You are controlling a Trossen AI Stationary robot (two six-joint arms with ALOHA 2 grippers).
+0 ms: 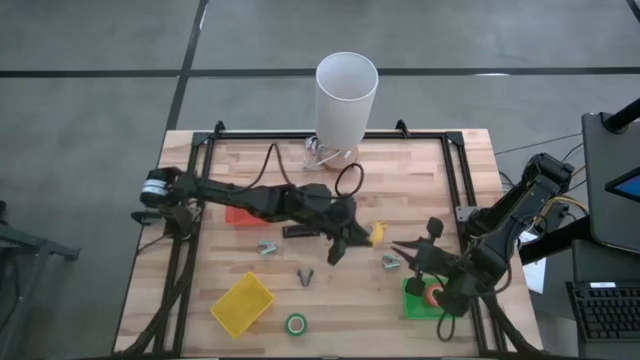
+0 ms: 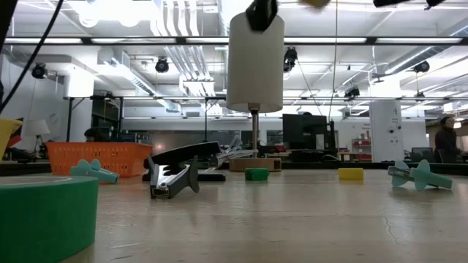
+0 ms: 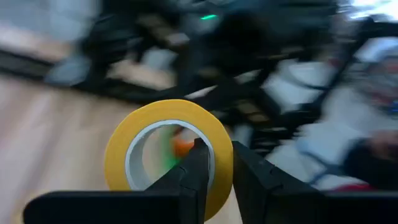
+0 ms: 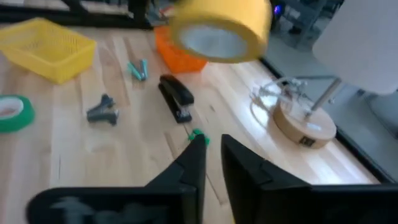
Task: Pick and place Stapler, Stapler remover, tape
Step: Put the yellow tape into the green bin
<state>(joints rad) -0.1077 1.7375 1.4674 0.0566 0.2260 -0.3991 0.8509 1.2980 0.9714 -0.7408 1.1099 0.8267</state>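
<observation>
A yellow tape ring (image 3: 165, 149) with a pale core hangs in the air over the table's middle (image 1: 378, 233), and my left gripper (image 1: 362, 238) is shut on it. The black stapler (image 1: 300, 231) lies flat on the wood just left of that gripper. A green tape ring (image 1: 296, 323) lies near the front edge. An orange-red ring (image 1: 433, 295) sits in the green tray (image 1: 412, 305). Staple removers (image 1: 267, 247) (image 1: 305, 275) (image 1: 391, 262) lie scattered on the wood. My right gripper (image 4: 213, 155) hovers above the green tray's far-left corner (image 1: 412, 250), slightly open and holding nothing. My left gripper holds the yellow ring by its wall (image 3: 217, 149), at the side of the ring nearest the gripper. One finger (image 3: 194, 171) is inside the hole and the other (image 3: 252, 177) is outside. The fingers come roughly level from the table's left. The ring stands on edge, lifted clear.
A white lamp (image 1: 346, 95) stands on its round base at the far edge. A yellow tray (image 1: 242, 303) sits front left and an orange-red tray (image 1: 240, 213) lies under my left arm. Black rails (image 1: 455, 180) frame the table.
</observation>
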